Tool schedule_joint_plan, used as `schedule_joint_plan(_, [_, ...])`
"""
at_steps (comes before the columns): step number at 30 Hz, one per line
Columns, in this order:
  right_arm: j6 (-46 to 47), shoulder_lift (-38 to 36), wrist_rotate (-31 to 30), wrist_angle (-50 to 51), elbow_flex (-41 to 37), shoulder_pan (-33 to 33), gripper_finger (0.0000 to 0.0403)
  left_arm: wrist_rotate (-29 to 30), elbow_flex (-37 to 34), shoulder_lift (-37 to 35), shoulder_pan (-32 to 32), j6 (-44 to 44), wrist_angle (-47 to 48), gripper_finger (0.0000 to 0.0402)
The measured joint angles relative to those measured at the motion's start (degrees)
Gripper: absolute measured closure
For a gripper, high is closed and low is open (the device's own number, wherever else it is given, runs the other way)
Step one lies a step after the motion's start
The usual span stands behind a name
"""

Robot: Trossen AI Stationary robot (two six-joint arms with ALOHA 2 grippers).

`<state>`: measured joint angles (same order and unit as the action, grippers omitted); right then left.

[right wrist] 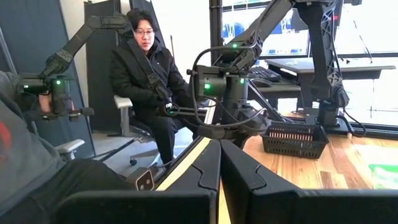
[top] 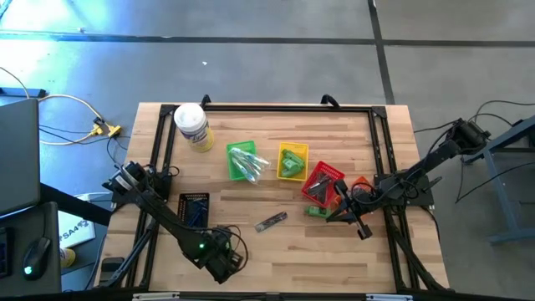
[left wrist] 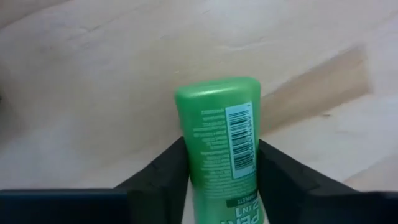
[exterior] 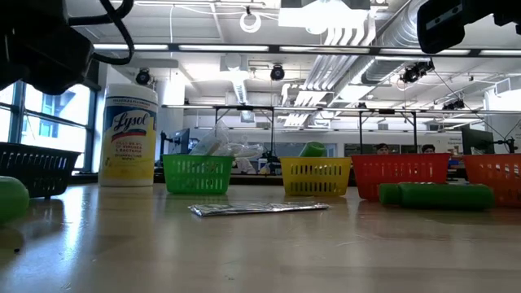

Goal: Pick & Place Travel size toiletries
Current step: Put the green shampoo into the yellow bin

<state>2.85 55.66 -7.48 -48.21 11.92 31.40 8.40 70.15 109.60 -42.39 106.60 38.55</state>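
Left gripper point(left wrist: 217, 180): 2 dark fingers clamp a bright green plastic tube point(left wrist: 221, 137), near front table edge.
Right gripper point(right wrist: 219, 180): fingers pressed together, empty, beside the red mesh basket point(top: 322, 181), right side.

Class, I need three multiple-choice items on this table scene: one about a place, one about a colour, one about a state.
1. Where does the white wipes jar stand?
A. far left of the table
B. inside the red basket
C. near right corner

2. What colour is the bottle between the left tool's fingers?
A. blue
B. green
C. white

3. How is the right tool?
A. wide open
B. shut, empty
C. holding a packet

Key: A, the jar stands beside the far left frame; B, its body is bright green; B, the fingers meet with nothing between.
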Motion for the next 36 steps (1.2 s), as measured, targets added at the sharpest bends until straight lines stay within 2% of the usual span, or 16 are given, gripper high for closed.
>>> schedule_joint_plan(3, [-0.1, 0.0, -0.1, 0.0, 0.0, 0.0, 0.0401, 0.7, 0.1, 0.1, 0.0, -2.8, -1.2, 0.0277])
schedule_joint_plan(6, [-0.1, 0.0, -0.1, 0.0, 0.0, 0.0, 0.0401, 1.6, 0.0, 0.1, 0.2, -6.4, -2.7, 0.0282])
schedule_joint_plan(10, [-0.1, 0.0, -0.1, 0.0, 0.0, 0.0, 0.0401, 4.8, 0.2, -0.5, 0.9, -15.9, -6.3, 0.0285])
schedule_joint_plan(13, [-0.1, 0.0, -0.1, 0.0, 0.0, 0.0, 0.0401, 5.9, 3.0, -0.4, 2.4, -23.8, -2.6, 0.0287])
schedule_joint_plan(17, [-0.1, 0.0, -1.3, 0.0, 0.0, 0.0, 0.0401, 7.0, 11.0, -0.4, 6.1, -35.8, 7.2, 0.0288])
schedule_joint_plan(19, [-0.1, 0.0, -2.5, 0.0, 0.0, 0.0, 0.0401, 10.1, 15.3, -0.5, 8.5, -43.6, 12.7, 0.0288])
schedule_joint_plan(25, [0.9, 0.0, -3.0, 0.0, 0.0, 0.0, 0.0401, 26.5, 30.4, -0.6, 16.6, -68.3, 27.3, 0.0288])
schedule_joint_plan(27, [2.0, 0.0, -3.0, 0.0, 0.0, 0.0, 0.0401, 29.6, 34.8, -0.6, 20.0, -74.5, 29.9, 0.0288])
schedule_joint_plan(31, [3.4, 0.0, -2.9, 0.0, 0.0, 0.0, 0.0401, 26.9, 41.5, -0.7, 28.7, -83.2, 30.1, 0.0288])
schedule_joint_plan(36, [3.4, 0.0, -2.9, 1.7, 0.0, 0.0, 0.0401, 17.0, 42.6, -0.7, 40.2, -108.8, 23.3, 0.0288])
